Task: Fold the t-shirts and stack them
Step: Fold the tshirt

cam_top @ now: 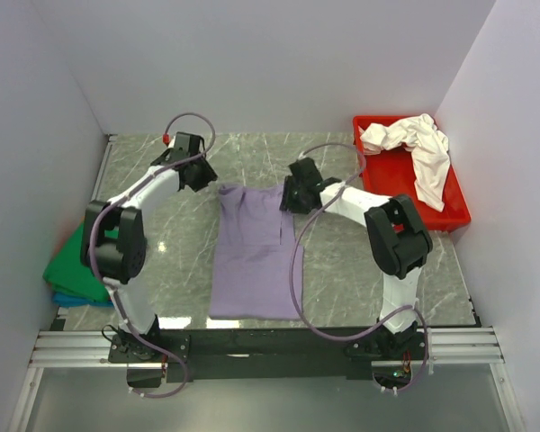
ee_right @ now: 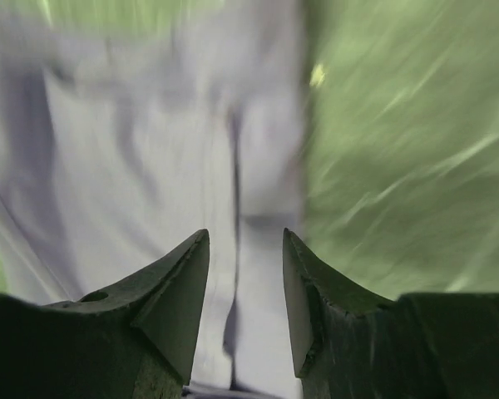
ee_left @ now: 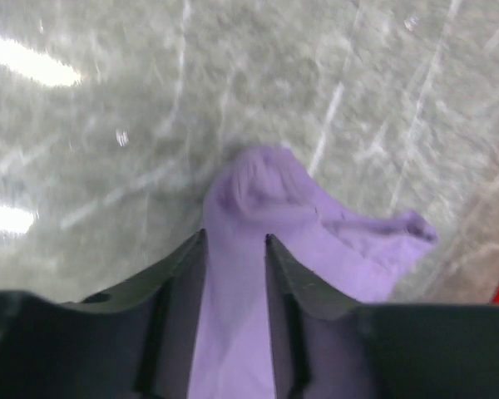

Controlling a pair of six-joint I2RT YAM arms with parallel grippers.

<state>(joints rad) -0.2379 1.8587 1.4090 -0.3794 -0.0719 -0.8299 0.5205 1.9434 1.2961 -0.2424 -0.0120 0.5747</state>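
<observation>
Top external: left gripper [cam_top: 202, 177], right gripper [cam_top: 295, 199] flank far end of purple shirt [cam_top: 252, 261], jaws parted, empty; likely poised for next fold.

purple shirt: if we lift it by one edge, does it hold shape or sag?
Likely sags: the purple shirt is thin cloth lying flat on the table, with soft wrinkles at its far edge in the left wrist view. Probably light, being thin. A push would likely bunch it rather than slide it whole.

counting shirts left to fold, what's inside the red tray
A crumpled white t-shirt lies in the red tray, heaped along its far and right sides. Bare red floor shows at the near left. Anything beneath the shirt is covered.
</observation>
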